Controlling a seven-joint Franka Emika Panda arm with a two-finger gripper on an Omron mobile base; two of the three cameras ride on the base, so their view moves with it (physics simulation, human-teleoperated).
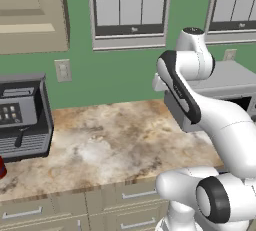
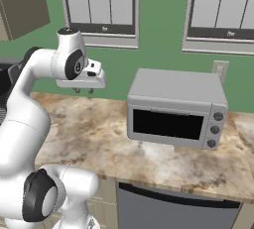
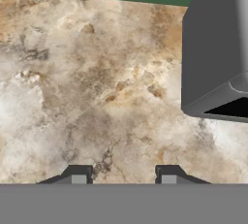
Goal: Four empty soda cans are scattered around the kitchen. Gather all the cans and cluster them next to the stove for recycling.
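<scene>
Gripper (image 2: 83, 91) hangs from a level wrist above the middle of the tan marbled stone worktop (image 1: 100, 145), fingers pointing straight down. In the hand view its two dark finger tips (image 3: 77, 176) stand apart with only bare stone between them, so the jaws are spread and carry nothing.

Reading the worktop from its left end: at the very left edge of the left base view, close to the worktop's front edge, a sliver of a small red soda can (image 1: 1, 167) shows. Too little of it is in the picture to tell whether it stands upright or lies on its side. Just behind it and a little to the right sits a dark grey boxy coffee machine (image 1: 22, 117), set against the back wall. Then comes a broad bare stretch of stone, and the gripper hangs over its right part. Beside the gripper, on the right, stands a grey metal toaster oven with a dark glass door (image 2: 173, 109); its near corner shows at the right of the hand view.

So the can lies well apart from the hand, away to the robot's left and nearer the front edge. By my reading, the coming move is a long leftward reach or a drive of the base, passing in front of the coffee machine.
</scene>
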